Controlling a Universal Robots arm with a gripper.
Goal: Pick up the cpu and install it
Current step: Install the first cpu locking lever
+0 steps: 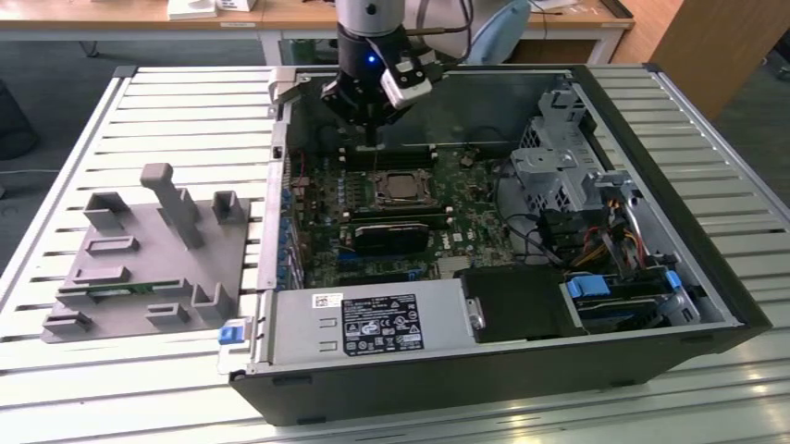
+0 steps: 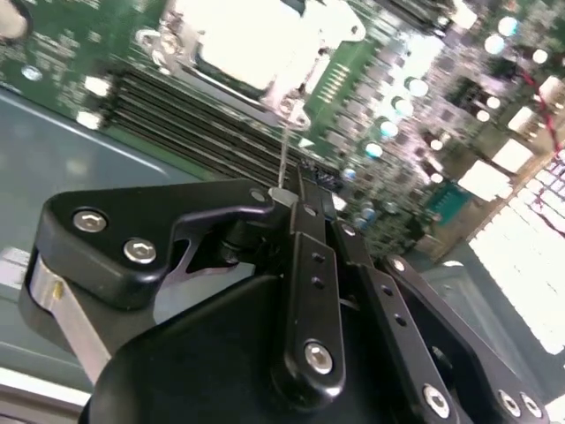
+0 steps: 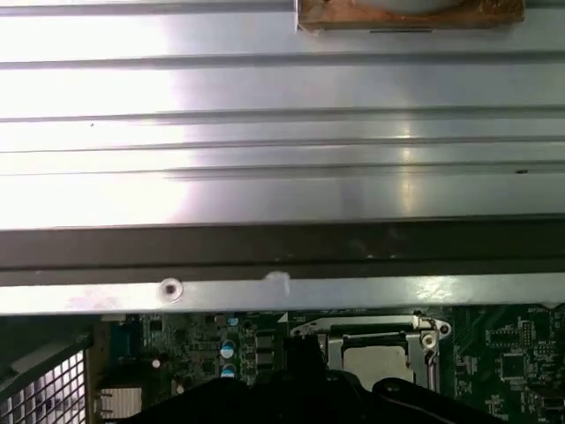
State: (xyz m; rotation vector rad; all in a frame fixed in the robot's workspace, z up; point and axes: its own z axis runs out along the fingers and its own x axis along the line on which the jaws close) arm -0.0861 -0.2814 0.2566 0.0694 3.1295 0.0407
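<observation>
My fingers (image 2: 296, 203) are pinched together, empty, at twelve o'clock of the cpu (image 1: 398, 188); descending crooked could jar its socket frame (image 3: 375, 331).

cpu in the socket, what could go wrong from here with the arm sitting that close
The cpu lies in the socket frame while the pincer hangs low inside the case, just behind it. A small drift could knock the chip or the thin socket lever. The arm is also close to the case wall, so a careless retreat might clip it.
</observation>
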